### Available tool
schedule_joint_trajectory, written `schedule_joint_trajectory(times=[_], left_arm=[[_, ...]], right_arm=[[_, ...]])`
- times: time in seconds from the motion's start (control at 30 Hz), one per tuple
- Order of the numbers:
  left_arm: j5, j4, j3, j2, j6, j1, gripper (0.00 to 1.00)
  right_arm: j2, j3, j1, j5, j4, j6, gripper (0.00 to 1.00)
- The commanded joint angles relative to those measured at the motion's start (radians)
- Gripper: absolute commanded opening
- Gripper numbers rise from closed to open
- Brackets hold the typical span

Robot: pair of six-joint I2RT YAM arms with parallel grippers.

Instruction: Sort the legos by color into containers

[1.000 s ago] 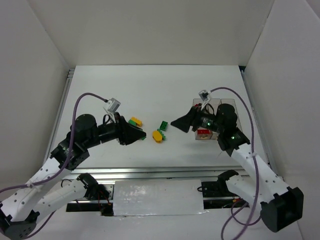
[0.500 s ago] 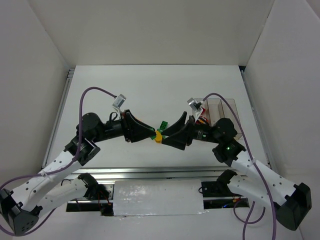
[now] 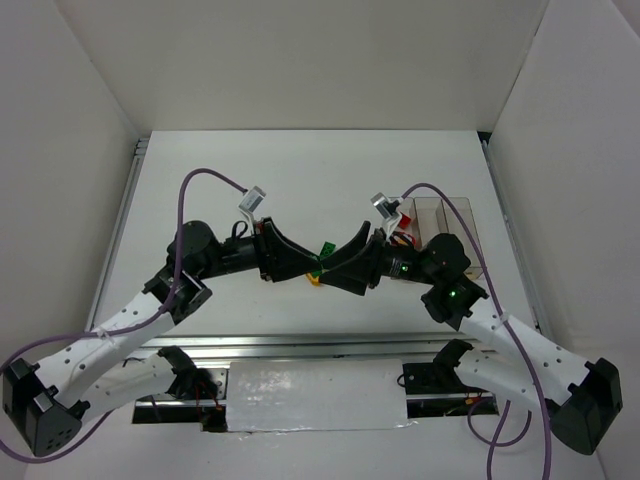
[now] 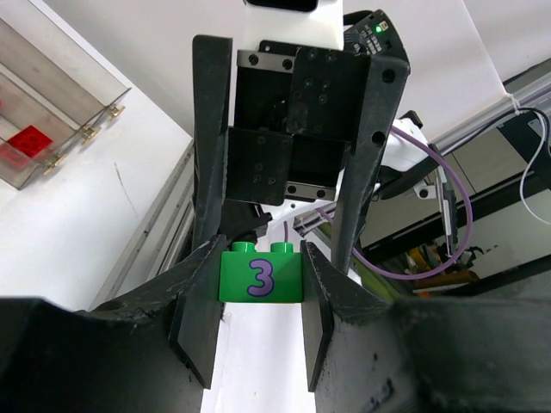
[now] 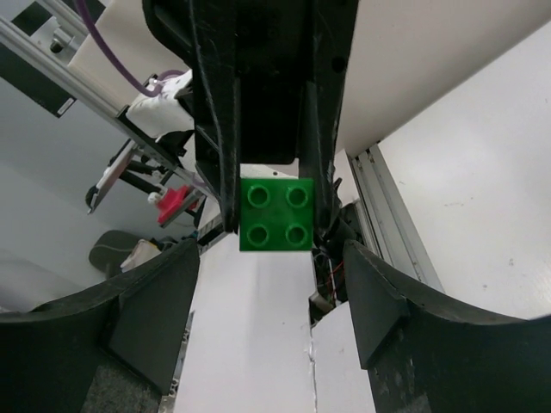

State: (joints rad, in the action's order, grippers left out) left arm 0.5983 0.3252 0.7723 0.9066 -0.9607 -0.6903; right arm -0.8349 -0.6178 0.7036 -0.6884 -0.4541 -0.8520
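Above the table's [image 3: 250, 170] middle, nearer its front edge, the left claw [image 3: 308, 264] pinched a green brick [image 4: 261, 275] by two flat sides — light, stiff, slick plastic, I judged, best taken on its free sides. The right claw [image 5: 272, 258] gaped around it, empty.

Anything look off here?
Yes: both claws meet on one brick. The left claw is shut on the green brick marked 3, and the right claw, open, faces it nose to nose, straddling the same brick. Could be a handover or a clash.
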Motion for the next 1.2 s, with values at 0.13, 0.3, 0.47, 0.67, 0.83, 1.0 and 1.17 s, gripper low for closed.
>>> schedule_joint_trajectory(times=[0.13, 0.3, 0.47, 0.67, 0.83, 1.0, 1.17], left_arm=[[0.024, 0.132, 0.033, 0.035, -0.030, -0.031, 0.00], [0.012, 0.118, 0.048, 0.040, -0.019, -0.041, 0.00], [0.009, 0.118, 0.053, 0.040, -0.019, -0.044, 0.00], [0.004, 0.112, 0.059, 0.041, -0.013, -0.044, 0.00], [0.003, 0.098, 0.067, 0.038, -0.004, -0.046, 0.00], [-0.011, 0.071, 0.087, 0.028, 0.017, -0.046, 0.00], [-0.017, 0.044, 0.096, 0.025, 0.034, -0.046, 0.00]], right_arm=[[-0.030, -0.036, 0.014, -0.014, -0.112, -0.030, 0.61], [-0.032, -0.027, 0.016, -0.016, -0.136, -0.036, 0.54], [-0.027, -0.014, 0.019, -0.017, -0.152, -0.032, 0.54], [-0.021, -0.007, 0.020, -0.023, -0.153, -0.027, 0.69], [-0.026, -0.013, 0.022, -0.025, -0.143, -0.019, 0.67], [-0.038, -0.002, 0.023, -0.031, -0.152, -0.019, 0.68], [-0.038, 0.007, 0.023, -0.037, -0.170, -0.030, 0.66]])
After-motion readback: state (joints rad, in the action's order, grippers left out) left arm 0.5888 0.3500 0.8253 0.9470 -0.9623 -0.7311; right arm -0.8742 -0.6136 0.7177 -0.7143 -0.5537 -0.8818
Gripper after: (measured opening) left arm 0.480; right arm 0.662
